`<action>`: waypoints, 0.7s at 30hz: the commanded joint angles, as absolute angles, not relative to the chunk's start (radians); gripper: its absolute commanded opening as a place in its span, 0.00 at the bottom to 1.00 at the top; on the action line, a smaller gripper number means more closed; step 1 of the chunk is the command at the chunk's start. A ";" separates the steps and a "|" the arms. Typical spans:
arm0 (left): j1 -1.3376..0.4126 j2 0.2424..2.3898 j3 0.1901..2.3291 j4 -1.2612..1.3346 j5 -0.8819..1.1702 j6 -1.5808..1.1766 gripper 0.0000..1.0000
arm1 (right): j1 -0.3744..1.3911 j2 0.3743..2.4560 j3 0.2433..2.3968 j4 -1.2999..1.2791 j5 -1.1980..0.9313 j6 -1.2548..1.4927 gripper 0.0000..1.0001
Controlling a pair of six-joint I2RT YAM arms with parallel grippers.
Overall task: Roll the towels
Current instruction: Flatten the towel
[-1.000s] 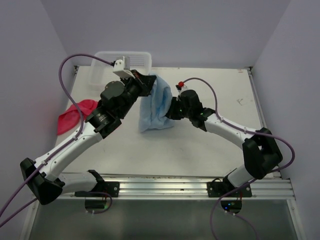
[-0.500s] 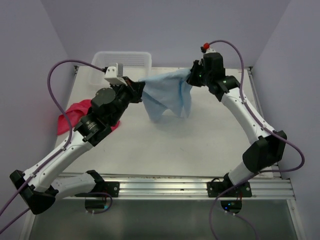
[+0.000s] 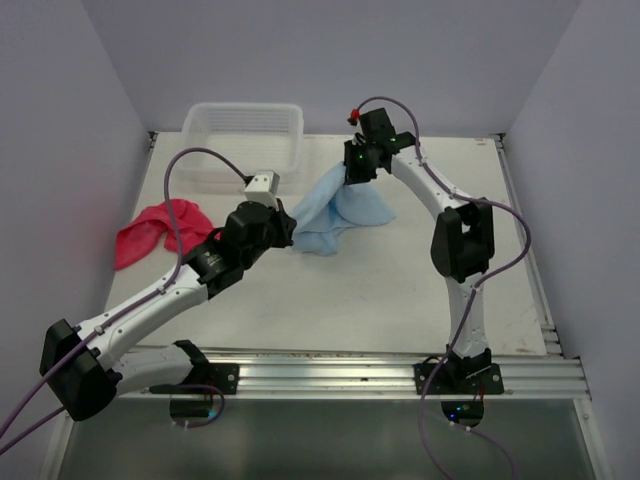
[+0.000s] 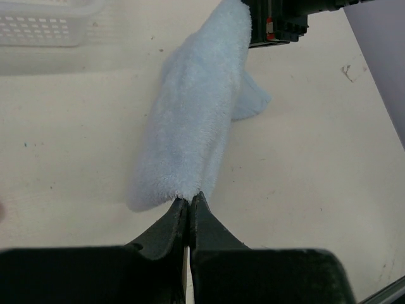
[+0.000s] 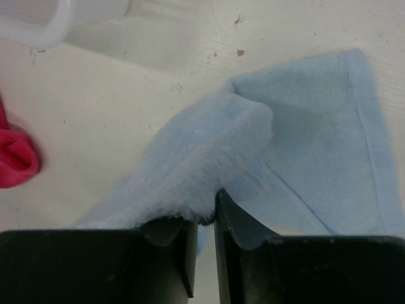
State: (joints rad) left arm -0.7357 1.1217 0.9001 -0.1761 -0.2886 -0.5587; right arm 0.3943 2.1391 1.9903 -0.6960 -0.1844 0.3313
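Blue terry cloth stretches between the two arms: the light blue towel (image 3: 335, 210) lies bunched just past the middle of the white table (image 3: 400, 290), toward 12 o'clock, one end drawn up and the rest sagging onto the surface. The left gripper (image 4: 190, 206) has its fingers pressed together on the towel's near end, at about 8 o'clock of the cloth, pinching a small tuft at the very tips. The right gripper (image 5: 202, 218) nips the far end at about 1 o'clock, with fluffy pile squeezed in the narrow gap between its fingers, while a flat hemmed part of the towel spreads on the table beyond it. The pinkish-red towel (image 3: 155, 228) lies crumpled at the table's 9 o'clock edge, well apart from both grippers. The clear plastic basket (image 3: 243, 125) sits at 11 o'clock, against the back edge.
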 commanded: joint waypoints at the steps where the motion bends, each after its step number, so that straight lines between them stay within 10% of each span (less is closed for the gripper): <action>1: -0.739 1.120 0.894 -0.163 -0.281 -0.588 0.00 | 0.394 2.178 2.118 -0.753 -0.278 0.282 0.20; 2: -0.739 1.117 0.891 -0.176 -0.290 -0.588 0.00 | 0.393 2.203 2.135 -0.777 -0.276 0.276 0.45; 5: -0.739 1.106 0.884 -0.192 -0.333 -0.592 0.00 | 0.393 2.183 2.135 -0.781 -0.219 0.268 0.59; 21: -0.739 1.032 0.772 -0.281 -0.506 -0.684 0.00 | 0.313 1.894 1.410 -0.474 -0.057 0.538 0.47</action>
